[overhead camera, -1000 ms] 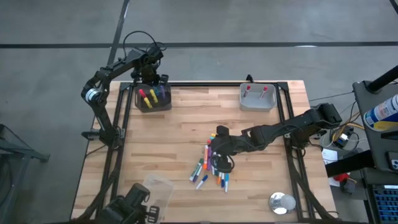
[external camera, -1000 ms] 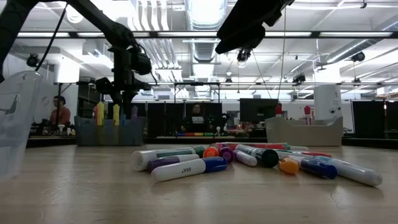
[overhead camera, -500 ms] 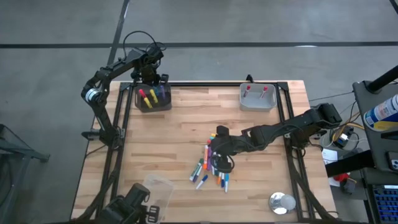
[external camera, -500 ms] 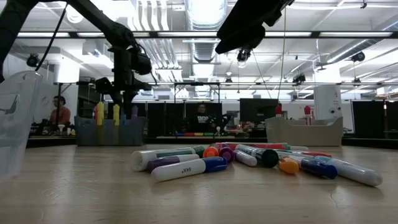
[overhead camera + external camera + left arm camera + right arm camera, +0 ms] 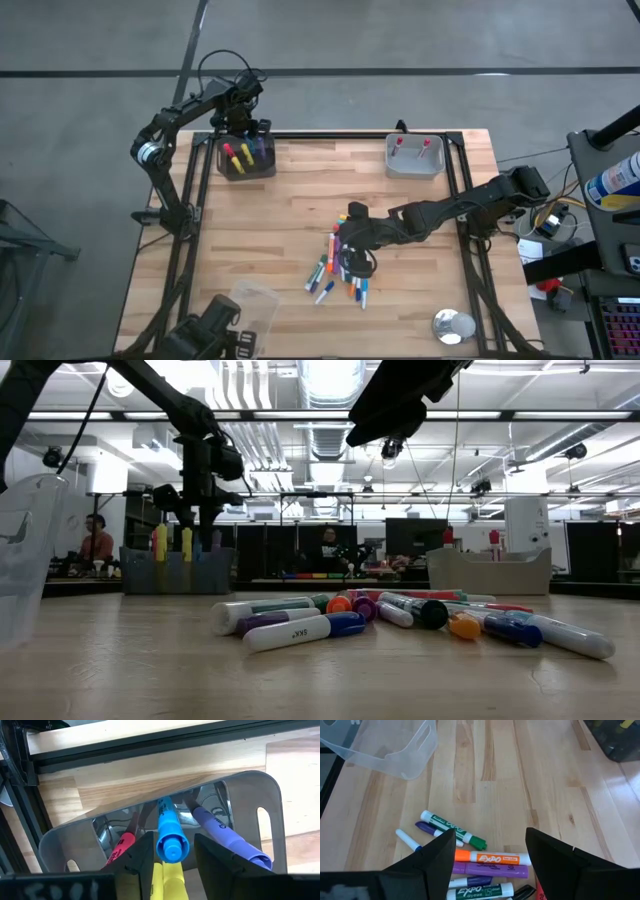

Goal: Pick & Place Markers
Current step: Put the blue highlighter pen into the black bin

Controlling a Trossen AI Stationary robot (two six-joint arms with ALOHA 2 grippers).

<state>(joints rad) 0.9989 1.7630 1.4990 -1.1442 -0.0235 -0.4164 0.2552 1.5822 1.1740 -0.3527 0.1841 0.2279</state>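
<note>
My left gripper (image 5: 243, 125) hangs over the dark bin (image 5: 247, 158) at the table's far left corner, pointing down and open. In its wrist view a blue marker (image 5: 170, 827) stands cap up between the two fingers (image 5: 142, 857), with a narrow gap on each side. Red (image 5: 120, 847), yellow (image 5: 167, 877) and purple (image 5: 225, 835) markers lean in the same bin. A pile of loose markers (image 5: 340, 268) lies at mid-table. My right gripper (image 5: 350, 255) hovers open above it, slanting down, with orange and purple markers (image 5: 490, 862) below its fingers.
A grey bin (image 5: 414, 157) with two red-capped markers stands at the far right. A clear bin (image 5: 255, 305) lies near the front left corner, and a round metal piece (image 5: 453, 325) near the front right. Bare wood lies between the pile and the bins.
</note>
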